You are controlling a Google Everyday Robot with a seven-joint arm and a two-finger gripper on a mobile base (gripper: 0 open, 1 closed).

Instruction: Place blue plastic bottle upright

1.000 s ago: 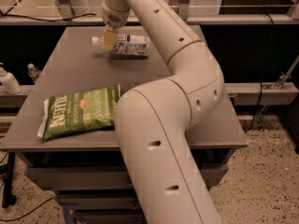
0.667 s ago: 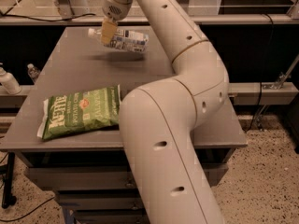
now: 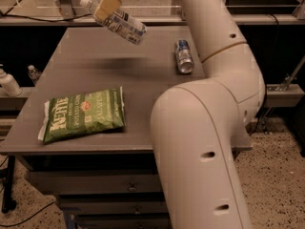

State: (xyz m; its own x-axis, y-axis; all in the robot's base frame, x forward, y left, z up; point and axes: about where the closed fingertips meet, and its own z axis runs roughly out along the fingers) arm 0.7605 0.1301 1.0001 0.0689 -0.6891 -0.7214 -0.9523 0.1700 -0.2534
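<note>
The blue plastic bottle (image 3: 125, 25), clear with a white cap at its upper left end and a white-and-blue label, hangs tilted in the air above the far part of the grey table (image 3: 95, 70). My gripper (image 3: 107, 3) is at the top of the camera view, shut on the bottle near its capped end, with a tan finger (image 3: 106, 4) across it. The bottle's base points down to the right. Its shadow lies on the table below.
A silver-and-blue can (image 3: 183, 57) lies on its side at the table's far right. A green chip bag (image 3: 84, 114) lies flat at the near left. My arm (image 3: 209, 128) covers the table's right side. A white bottle (image 3: 8, 83) stands off the left edge.
The gripper has lifted the bottle off the table's far part and carried it up and to the left, tilting it. The can is now uncovered.
</note>
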